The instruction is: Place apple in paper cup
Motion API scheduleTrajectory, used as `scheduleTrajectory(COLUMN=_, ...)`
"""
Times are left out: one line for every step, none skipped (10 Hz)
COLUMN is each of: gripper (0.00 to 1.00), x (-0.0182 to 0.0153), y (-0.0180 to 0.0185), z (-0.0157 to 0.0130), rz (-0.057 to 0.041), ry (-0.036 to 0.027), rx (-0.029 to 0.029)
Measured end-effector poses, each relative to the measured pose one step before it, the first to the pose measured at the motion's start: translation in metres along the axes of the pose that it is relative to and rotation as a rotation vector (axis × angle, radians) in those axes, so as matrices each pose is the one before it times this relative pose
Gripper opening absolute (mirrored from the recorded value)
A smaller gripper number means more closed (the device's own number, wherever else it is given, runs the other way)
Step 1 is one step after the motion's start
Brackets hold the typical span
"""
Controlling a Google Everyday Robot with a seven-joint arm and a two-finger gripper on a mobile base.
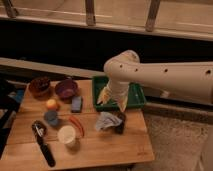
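The apple [51, 104], small and orange-yellow, rests on the wooden table [105, 145] at the left, just below the purple bowl. The cream-white paper cup [66, 135] stands upright nearer the table's front, below and right of the apple. My gripper [113, 100] hangs from the white arm over the green tray [136, 98], well right of both. Its two yellowish fingers [104, 95] point down and stand apart, so it is open with nothing between them.
A purple bowl [66, 89] and a dark red bowl [39, 86] sit at the back left. A blue sponge [76, 104], a small blue cup [51, 118], a long red curved item [76, 125], a black-handled tool [44, 144] and a crumpled wrapper [106, 121] lie around the cup.
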Motion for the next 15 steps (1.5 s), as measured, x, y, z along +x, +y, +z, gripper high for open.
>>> scheduleTrajectory(gripper=0.65, x=0.00001, y=0.00003, z=-0.00002, rz=0.00001, ry=0.00002, rx=-0.00008)
scheduleTrajectory(gripper=0.65, x=0.00001, y=0.0, z=0.00002, rz=-0.00012, ry=-0.00002, rx=0.00004)
scheduleTrajectory(gripper=0.65, x=0.00001, y=0.0, z=0.0, rz=0.00009, ry=0.00005, rx=0.00001)
scheduleTrajectory(gripper=0.65, x=-0.00001, y=0.00002, z=-0.00002, rz=-0.00005, ry=-0.00007, rx=-0.00007)
scheduleTrajectory(gripper=0.65, x=0.0, y=-0.00001, z=0.00003, rz=0.00004, ry=0.00004, rx=0.00006)
scheduleTrajectory(gripper=0.65, x=0.0, y=0.0, z=-0.00001, rz=0.00004, ry=-0.00002, rx=-0.00004)
scheduleTrajectory(gripper=0.65, x=0.00001, y=0.00001, z=-0.00001, rz=0.00001, ry=-0.00001, rx=0.00001)
scheduleTrajectory(gripper=0.65, x=0.0, y=0.00001, z=-0.00001, rz=0.0005, ry=-0.00002, rx=-0.00004)
scheduleTrajectory(gripper=0.65, x=-0.00002, y=-0.00003, z=0.00003, rz=-0.00002, ry=0.00001, rx=0.00008)
scheduleTrajectory(gripper=0.65, x=0.00049, y=0.00035, z=-0.00021, rz=-0.00197, ry=-0.00084, rx=0.00042)
scheduleTrajectory(gripper=0.65, x=0.00031, y=0.0016, z=-0.00126, rz=-0.00579, ry=-0.00466, rx=-0.00292)
scheduleTrajectory(gripper=0.65, x=-0.00071, y=0.00558, z=-0.00224, rz=-0.02181, ry=-0.00838, rx=-0.00361)
scheduleTrajectory(gripper=0.65, x=0.00047, y=0.01044, z=-0.00142, rz=-0.02166, ry=-0.00622, rx=-0.00408)
scheduleTrajectory(gripper=0.65, x=0.00264, y=0.01607, z=-0.00138, rz=-0.02881, ry=-0.00326, rx=-0.00569)
scheduleTrajectory(gripper=0.65, x=0.00045, y=0.00779, z=-0.00104, rz=-0.0139, ry=-0.00182, rx=-0.00083)
